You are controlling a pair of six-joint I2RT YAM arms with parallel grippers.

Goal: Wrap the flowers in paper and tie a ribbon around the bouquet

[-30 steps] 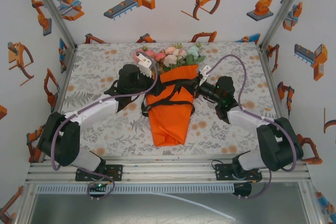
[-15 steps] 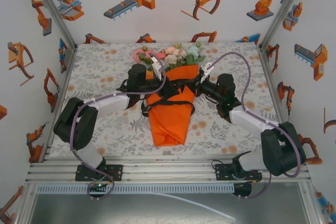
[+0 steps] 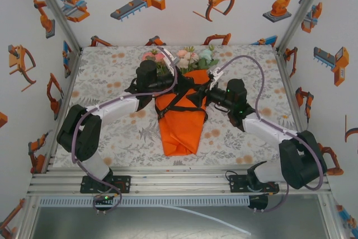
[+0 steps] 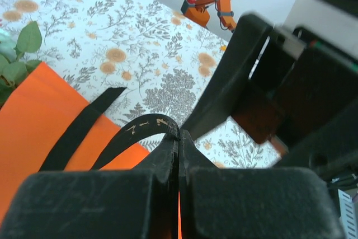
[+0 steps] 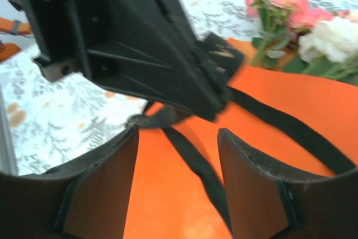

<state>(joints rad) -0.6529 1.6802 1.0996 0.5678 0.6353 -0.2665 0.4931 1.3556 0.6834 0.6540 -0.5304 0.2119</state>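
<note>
The bouquet lies in the middle of the table, its pink, white and mint flowers [image 3: 185, 57] pointing to the far side above the orange paper [image 3: 180, 127] cone. The black ribbon [image 3: 168, 104] crosses the cone's upper part. My left gripper [image 3: 183, 88] reaches over the cone from the left and is shut on a loop of the ribbon [image 4: 142, 127], pinched at the left gripper's [image 4: 180, 136] fingertips. Facing it from the right, my right gripper [image 3: 199, 97] stands open, and in its wrist view a ribbon [image 5: 196, 163] strand lies loose on the paper [image 5: 291, 110] between the right gripper's [image 5: 178, 138] fingers.
The floral tablecloth [image 3: 112, 82] has free room left, right and in front of the cone. White walls with orange robot stickers [image 3: 140, 1] close in the table on three sides. The two grippers nearly touch over the cone; the left gripper's body [image 5: 140, 43] looms just ahead of my right fingers.
My left gripper swung right over the cone and closed on the ribbon. My right gripper, shut before, has opened and let its ribbon strand go.
</note>
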